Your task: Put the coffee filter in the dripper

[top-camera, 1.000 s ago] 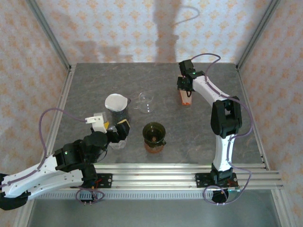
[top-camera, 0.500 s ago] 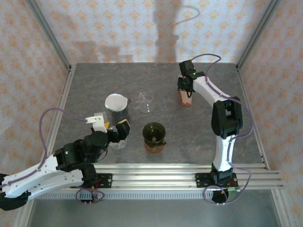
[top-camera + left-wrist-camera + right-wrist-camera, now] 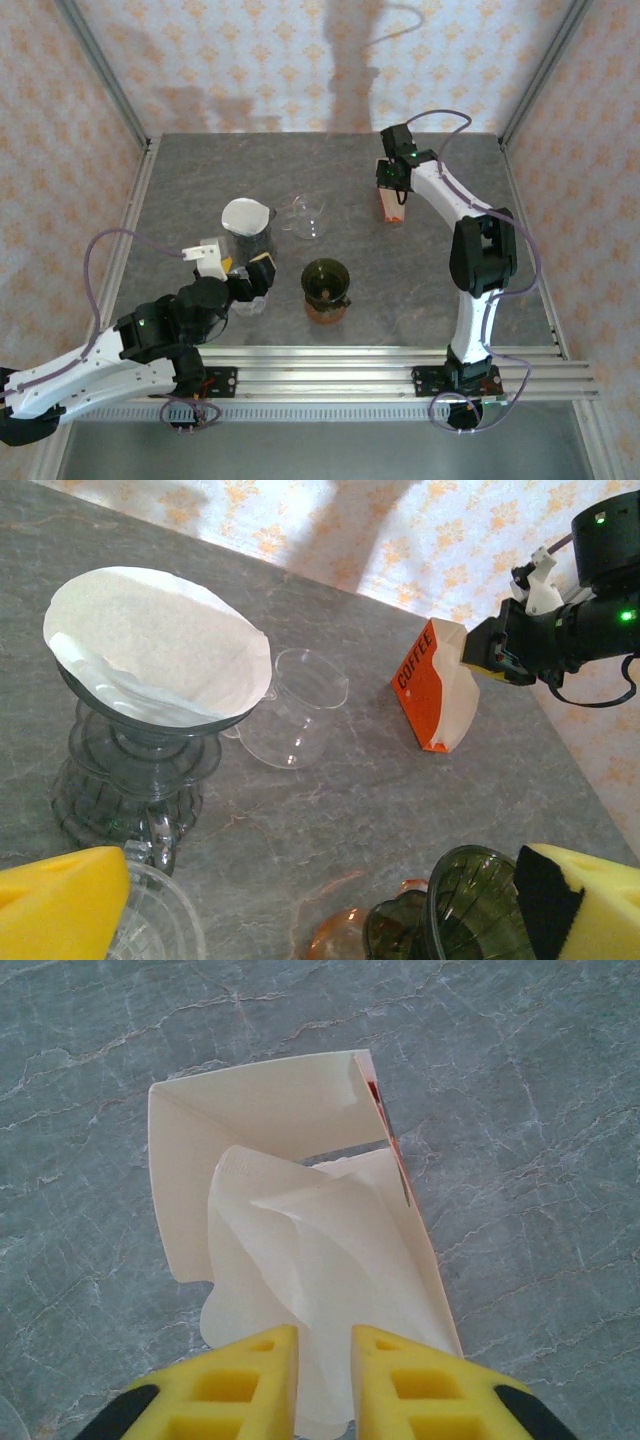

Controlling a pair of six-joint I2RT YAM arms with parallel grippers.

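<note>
An orange "COFFEE" filter box (image 3: 392,207) (image 3: 425,685) lies at the back right of the table. White filters (image 3: 300,1250) spill from its open mouth. My right gripper (image 3: 391,186) (image 3: 324,1345) hovers right over them, its jaws a narrow gap apart with filter paper showing in the gap. The empty dark green dripper (image 3: 326,282) (image 3: 470,905) stands on an orange glass base near the front middle. My left gripper (image 3: 248,276) (image 3: 320,880) is wide open beside that dripper, holding nothing.
A second dark dripper with a white filter (image 3: 247,220) (image 3: 150,640) stands left of centre. A clear glass carafe (image 3: 308,215) (image 3: 295,705) lies between it and the box. A clear glass cup (image 3: 248,303) (image 3: 150,925) sits under my left fingers.
The right arm has shifted very slightly above the filter box. The left arm and the objects have not moved.
</note>
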